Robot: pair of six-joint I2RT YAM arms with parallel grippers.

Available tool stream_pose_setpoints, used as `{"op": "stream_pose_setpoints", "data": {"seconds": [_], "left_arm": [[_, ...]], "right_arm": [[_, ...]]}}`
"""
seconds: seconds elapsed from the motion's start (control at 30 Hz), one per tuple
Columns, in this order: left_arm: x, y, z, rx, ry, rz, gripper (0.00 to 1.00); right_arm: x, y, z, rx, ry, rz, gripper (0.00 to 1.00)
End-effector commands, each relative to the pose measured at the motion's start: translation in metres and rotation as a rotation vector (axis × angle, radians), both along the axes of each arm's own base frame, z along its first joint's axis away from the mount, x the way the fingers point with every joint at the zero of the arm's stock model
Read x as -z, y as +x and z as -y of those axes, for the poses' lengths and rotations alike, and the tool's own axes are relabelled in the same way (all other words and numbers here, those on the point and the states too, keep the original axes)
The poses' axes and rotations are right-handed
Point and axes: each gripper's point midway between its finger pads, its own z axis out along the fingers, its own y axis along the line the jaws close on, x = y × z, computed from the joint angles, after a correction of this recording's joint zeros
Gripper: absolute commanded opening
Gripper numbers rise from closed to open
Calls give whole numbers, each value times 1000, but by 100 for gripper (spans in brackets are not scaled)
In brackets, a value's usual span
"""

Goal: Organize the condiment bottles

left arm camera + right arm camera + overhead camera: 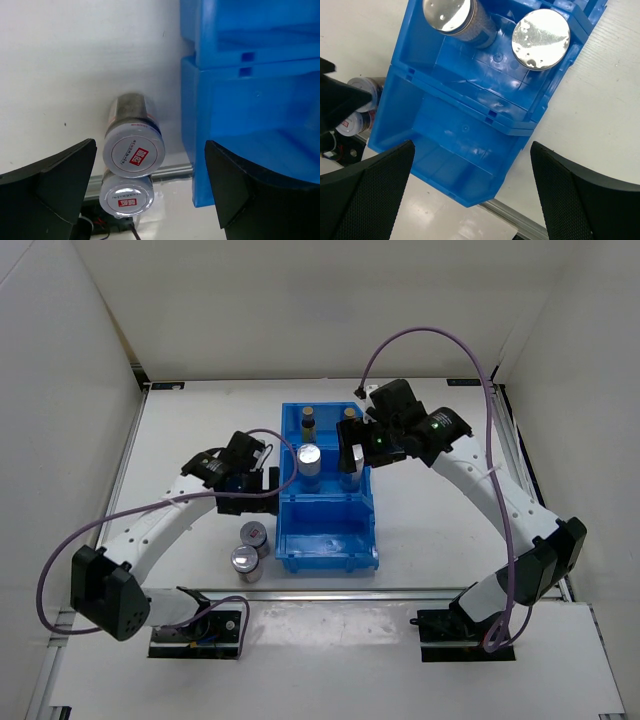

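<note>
Near short jar [245, 560]: stands upright on the white table [180, 440], just outside the left wall of the blue bin [330, 540], at the bin's near left corner. It has a silver lid with a red mark.
Far short jar [254, 535]: stands directly behind the first, also just outside the bin's left wall. The two are close together, but I cannot tell whether they touch.
Blue bin: has three compartments in a row from near to far and sits between the two arms.
Left gripper [268, 482]: just outside the bin's left wall, about level with the middle compartment and beyond both short jars. Its jaws are spread wide and grasp nothing. The wrist view looks down between the fingers [50, 185] onto the two red-marked lids.
Left blue-white jar [309, 458]: upright in the left half of the bin's middle compartment, with its silver lid facing up.
Right blue-white jar [541, 32]: in the same compartment, near the bin's right wall. In the top view the gripper above it largely hides it.
Right gripper [353, 452]: above the right half of the bin's middle compartment. Its jaws are released and wide apart, with nothing between them.
Left brown bottle [308, 421]: upright in the left side of the bin's far compartment, with a tan cap and a yellow label.
Right brown bottle [349, 421]: upright in the right side of the same compartment, well apart from the other bottle.
</note>
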Motion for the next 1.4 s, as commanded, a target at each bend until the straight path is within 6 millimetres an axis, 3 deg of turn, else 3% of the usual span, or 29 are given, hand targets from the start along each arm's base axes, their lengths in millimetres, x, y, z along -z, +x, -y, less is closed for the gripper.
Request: {"op": "stream_pose_setpoints", "data": {"seconds": [0.0,0.27,0.47,0.6,0.7,0.8,0.9,1.0,1.37], "left_arm": [[23,-20,3,-11,-4,-124,100],[53,-35,-4,-63,30,-219,100],[60,-33,-13,-90,81,-218,100],[37,-26,-16,-143,42,-115,100],[7,-16,-18,-159,6,1,100],[0,-13,-26,-171,11,26,100],[19,-21,-33,-186,41,-61,100],[39,-26,-36,-197,66,-140,100],[61,-29,-30,-180,78,-259,100]], "right_arm": [[-14,3,-7,-25,47,45,99],[-6,1,-5,-25,34,30,99],[-6,1,-5,-25,34,30,99],[-6,2,-4,-19,29,34,99],[0,-1,-1,-19,20,22,99],[-2,-1,-4,-25,31,26,99],[6,0,-7,-32,24,3,99],[-1,2,-9,-32,35,17,99],[7,5,-11,-32,18,-4,99]]}}
